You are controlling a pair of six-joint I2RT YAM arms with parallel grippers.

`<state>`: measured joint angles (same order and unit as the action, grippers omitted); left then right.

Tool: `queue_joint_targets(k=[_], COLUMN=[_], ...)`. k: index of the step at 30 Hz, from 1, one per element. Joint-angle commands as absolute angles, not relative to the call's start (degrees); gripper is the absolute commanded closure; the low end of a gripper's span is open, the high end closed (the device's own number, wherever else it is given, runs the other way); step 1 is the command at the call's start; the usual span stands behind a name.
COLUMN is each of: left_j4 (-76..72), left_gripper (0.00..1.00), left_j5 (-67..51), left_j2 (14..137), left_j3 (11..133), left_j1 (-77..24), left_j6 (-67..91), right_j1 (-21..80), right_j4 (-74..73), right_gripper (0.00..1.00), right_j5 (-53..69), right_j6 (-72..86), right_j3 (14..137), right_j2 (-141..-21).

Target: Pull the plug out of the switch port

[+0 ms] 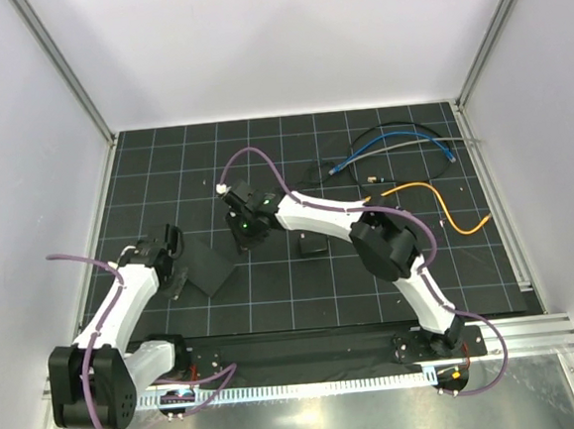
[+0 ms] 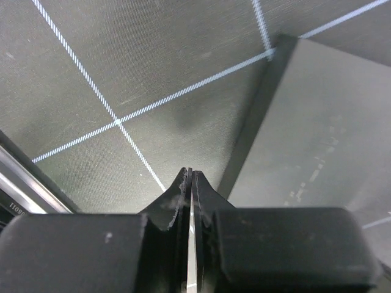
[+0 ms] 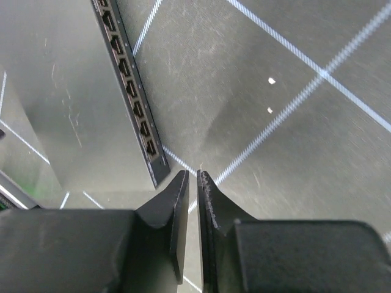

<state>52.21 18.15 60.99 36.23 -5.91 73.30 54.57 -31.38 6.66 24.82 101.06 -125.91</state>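
My right claw (image 3: 192, 183) is drawn in to a thin slit, the fingers almost meeting, and it holds nothing. My left claw (image 2: 190, 180) is pressed fully together and is also bare.

Just past the tips of the right claw, up and to the left in its wrist view, sits the near corner of the switch (image 3: 67, 110). Its row of ports (image 3: 131, 91) runs away from me along that edge. Every port I can see there looks empty. The far end of the row is cut off by the frame, so I cannot say whether a plug sits beyond it.

From above, the switch (image 1: 209, 263) lies flat on the tabletop (image 1: 303, 293) between my two claws. Its long axis is diagonal to the grid lines. My left claw is just beside the plain edge, but I cannot tell whether it touches. My right claw is on the socket side, so I judge that arm the better placed for any pull. That pull would go straight out from the port edge, across the row rather than along it.

Further out, a small black block (image 1: 311, 244) lies near my right arm. The blue cable (image 1: 391, 142) and orange cable (image 1: 446, 207) lie well apart at the far right, and neither reaches the switch.
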Motion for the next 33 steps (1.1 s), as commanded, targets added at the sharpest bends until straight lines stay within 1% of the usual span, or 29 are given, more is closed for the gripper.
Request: queue_joint_targets(k=[1,9,14,19,20,26,27,29,30,32,33], left_j4=[48.8,45.0,44.3,38.7,37.2,27.2,26.1,24.3,23.5,21.6,20.9], left_gripper=[0.94,0.92,0.94,0.96,0.96,0.98,0.97,0.96,0.95,0.94,0.92], left_j5=[18.5,19.1,19.7,15.6,14.2,-3.0,-7.7,-11.4,-15.2,-17.1,-18.2], left_j2=[62.7,68.5,73.7,78.9,79.9,91.3,94.5,97.9,100.4,101.8,102.3], left_j3=[35.2,37.5,41.5,45.6,46.0,51.4,52.3,55.4,56.6,58.4,59.0], left_j1=[-5.6,-5.5,-5.5,-5.5,-5.5,-5.6,-5.6,-5.8,-5.9,-6.2,-6.2], left_j6=[75.6,71.9,66.5,59.8,58.6,50.5,49.6,47.6,47.1,46.3,46.1], right_j1=[55.2,55.5,55.7,56.2,56.3,57.0,57.0,57.2,57.3,57.3,57.3], right_j4=[-32.2,-31.7,-29.8,-25.5,-24.9,-21.0,-19.5,-17.7,-15.9,-14.9,-15.0], right_gripper=[0.83,0.84,0.84,0.85,0.85,0.86,0.86,0.86,0.86,0.86,0.86], right_j5=[8.4,9.8,11.3,13.4,13.8,15.0,14.9,14.8,14.4,13.6,13.3], right_j6=[25.5,26.3,27.3,29.3,29.7,32.6,33.2,34.7,35.2,35.8,35.9], right_j3=[107.0,108.1,105.5,100.7,100.2,97.2,95.7,94.1,92.6,91.8,91.7], right_j2=[-127.9,-131.8,-131.2,-129.4,-129.2,-127.7,-126.7,-125.8,-125.0,-124.7,-124.6])
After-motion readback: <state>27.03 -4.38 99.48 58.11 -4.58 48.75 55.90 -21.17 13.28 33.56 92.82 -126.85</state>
